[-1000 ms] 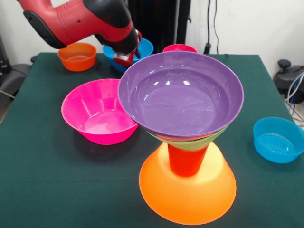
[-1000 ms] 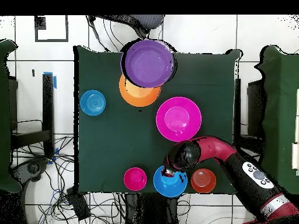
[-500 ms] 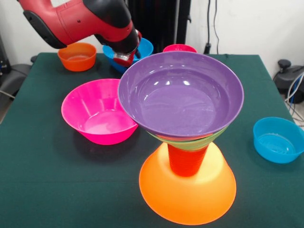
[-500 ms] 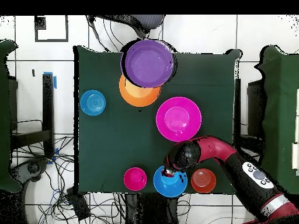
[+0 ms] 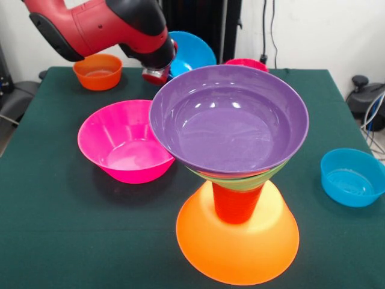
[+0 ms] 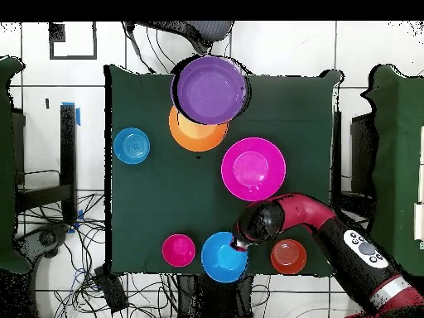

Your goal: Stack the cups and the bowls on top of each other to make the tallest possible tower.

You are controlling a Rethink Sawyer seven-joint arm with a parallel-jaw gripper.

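Note:
The tower stands at the front: a large orange bowl (image 5: 237,247), rim down, an orange-red cup (image 5: 236,201), a green bowl (image 5: 240,180) and a wide purple bowl (image 5: 228,117) on top. In the overhead view the purple bowl (image 6: 209,89) covers most of the orange base (image 6: 192,132). My gripper (image 5: 157,73) is at the table's far side, shut on the rim of a mid blue bowl (image 5: 189,54). It holds the bowl tilted and off the table. In the overhead view the gripper (image 6: 239,243) is on this blue bowl's rim.
A large pink bowl (image 5: 123,141) sits upright left of the tower, also seen from overhead (image 6: 252,169). A small orange bowl (image 5: 98,71) is at the far left. A small red bowl (image 5: 246,62) is behind the tower. A small blue bowl (image 5: 352,176) is at the right.
The blue bowl has come up off the table in my gripper and tilted. The small red bowl has shifted a little sideways, away from the arm.

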